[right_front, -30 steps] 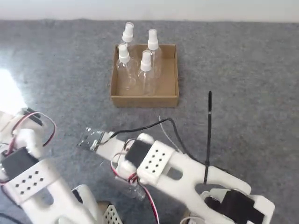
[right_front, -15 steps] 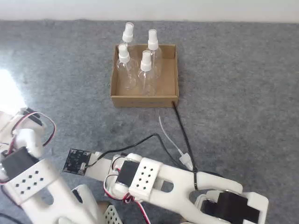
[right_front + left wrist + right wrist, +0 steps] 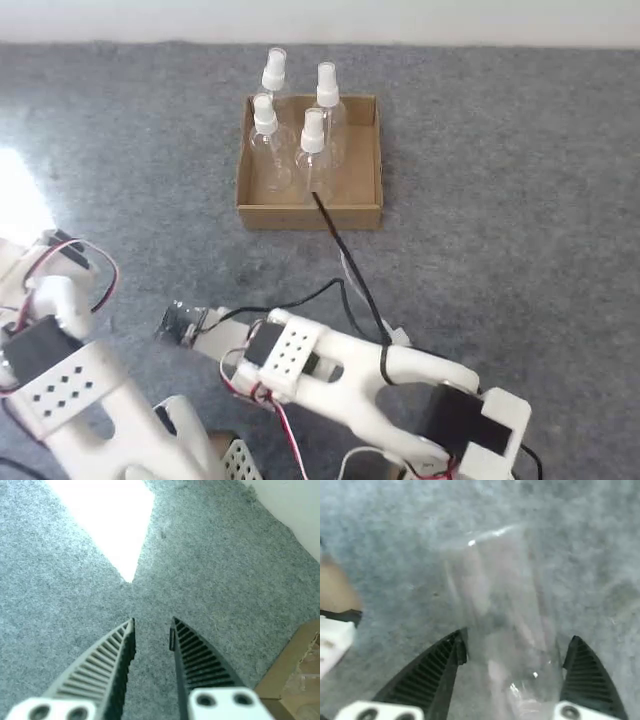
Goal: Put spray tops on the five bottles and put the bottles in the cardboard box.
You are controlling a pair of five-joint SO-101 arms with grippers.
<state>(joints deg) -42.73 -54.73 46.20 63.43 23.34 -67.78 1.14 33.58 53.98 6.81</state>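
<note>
- Left arm [image 3: 70, 385]: located at the near left edge of the table, beside the bright patch of light [image 3: 18, 195] on the grey carpet [image 3: 520, 180].
- Left gripper [image 3: 151, 625]: jaws stand narrowly apart and hold nothing. Bare carpet lies beneath the fingertips, and a corner of the cardboard box [image 3: 295, 672] is off to one side.
- Right arm [image 3: 350, 365]: located at the near centre of the table, with the wrist turned toward the left arm.
- Right gripper [image 3: 518, 642]: jaws are spread wide, with one ribbed finger [image 3: 445, 667] on each side of a clear bottle [image 3: 502, 605] on the carpet. The bottle is blurred. Contact between the pads and the bottle cannot be determined, nor can the presence of a spray top.
- Black cable [image 3: 345, 255]: runs from the right arm away toward the box, and its far end lies over the box's near wall.
- Cardboard box [image 3: 310, 215]: sits at the far centre of the table, well apart from both arms, with its open side up.
- Four bottles [image 3: 268, 155] in the box: all stand upright, two nearer and two farther. Each carries a white spray top [image 3: 313, 130].
</note>
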